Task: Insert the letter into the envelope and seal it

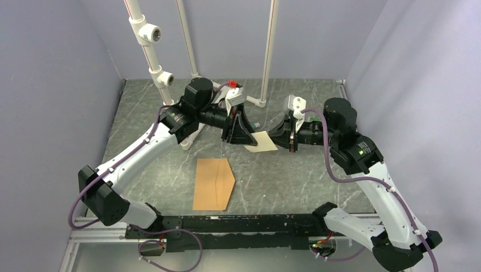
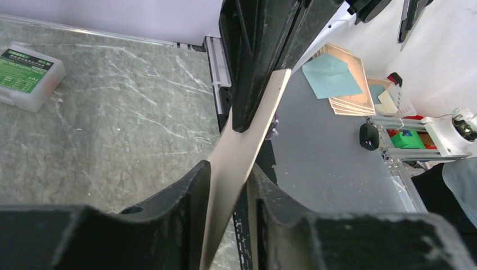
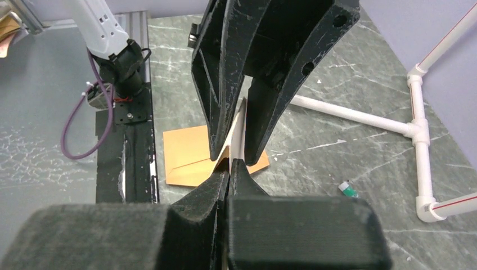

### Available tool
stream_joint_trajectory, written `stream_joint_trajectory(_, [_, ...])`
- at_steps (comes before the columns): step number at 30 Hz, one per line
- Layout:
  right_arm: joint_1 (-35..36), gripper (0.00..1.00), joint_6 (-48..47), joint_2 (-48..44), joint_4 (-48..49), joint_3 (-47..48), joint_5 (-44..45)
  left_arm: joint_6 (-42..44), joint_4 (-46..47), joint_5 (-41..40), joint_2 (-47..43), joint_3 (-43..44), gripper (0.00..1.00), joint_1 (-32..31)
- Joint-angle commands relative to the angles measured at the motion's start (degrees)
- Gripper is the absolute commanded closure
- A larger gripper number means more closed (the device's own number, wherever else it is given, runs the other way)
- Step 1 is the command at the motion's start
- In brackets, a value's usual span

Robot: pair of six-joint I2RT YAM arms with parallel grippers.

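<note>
the letter (image 1: 265, 143) is up in the air at centre of the top view, held on edge between both claws, well apart from the envelope (image 1: 212, 183). the envelope lies flat on the table (image 1: 295, 181) lower centre-left, flap pointing to frame right.

right gripper (image 1: 277, 137): clenched on the letter. in its wrist view the fingers meet on the sheet w/ no gap. left gripper (image 1: 245, 139): fingers sit either side of the same sheet, but some gap shows btw the tips, so you can't tell if it's actually pinching.

risks from here, as i judge them:
- if you let go w/ the right before the left truly bites, the sheet drops or swings out of reach.
- if both are clamped and the arms pull apart or twist, thin paper creases or tears.
- fingertips are v close together; a small misalignment knocks claw on claw.
- the sheet sits tilted in the left fingers, so closing now may grip it skewed, making it hard to line up w/ the envelope mouth.
</note>
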Motion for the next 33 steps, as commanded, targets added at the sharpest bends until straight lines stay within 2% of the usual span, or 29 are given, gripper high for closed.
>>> stream_joint_trajectory(1, [-0.14,1.00,-1.10,0.92,-3.14,4.82,-2.34,2.41,-1.04,-0.03,-0.03,2.56,0.68,-0.35])
stream_joint_trajectory(6, [-0.14,1.00,-0.68,1.87,-5.46,6.91,-0.18,4.40,-3.13,-1.34,-0.43,3.32,0.94,-0.30])
stream_joint_trajectory(7, [-0.14,1.00,0.17,1.96,-5.58,7.31,1.38,4.69,-3.41,-1.55,-0.51,3.48,0.97,-0.35])
stream_joint_trajectory(10, [-0.35,0.97,2.67,2.70,-6.50,9.43,9.30,4.72,-3.83,-2.36,-0.76,4.13,0.98,-0.35])
stream_joint_trajectory(12, [-1.24,0.76,4.63,3.29,-6.66,10.29,16.24,4.16,-3.61,-2.81,-1.14,4.60,0.97,-0.35])
stream_joint_trajectory(14, [-2.74,0.56,4.90,3.60,-7.07,11.23,15.28,3.68,-2.34,-3.09,-1.93,4.22,0.97,-0.30])
stream_joint_trajectory(18, [-5.86,0.34,7.34,1.77,-3.87,11.11,11.83,3.05,-0.06,-4.92,-3.12,3.27,0.97,-0.35])
stream_joint_trajectory(22, [-9.16,0.24,12.36,-0.82,1.49,10.47,13.63,1.66,2.31,-8.94,-3.58,2.68,0.97,-0.31])
stream_joint_trajectory(27, [-10.98,0.18,20.75,-2.52,8.14,10.61,17.40,-0.93,6.04,-15.01,-4.58,1.92,0.98,-0.44])
stream_joint_trajectory(31, [-11.04,0.13,33.43,-3.64,17.13,6.51,16.36,-6.41,11.78,-16.60,-5.21,1.92,0.98,-0.42])
stream_joint_trajectory(33, [-11.04,0.11,40.81,-3.05,19.48,5.81,18.91,-8.60,13.62,-17.58,-5.69,2.57,0.98,-0.48])
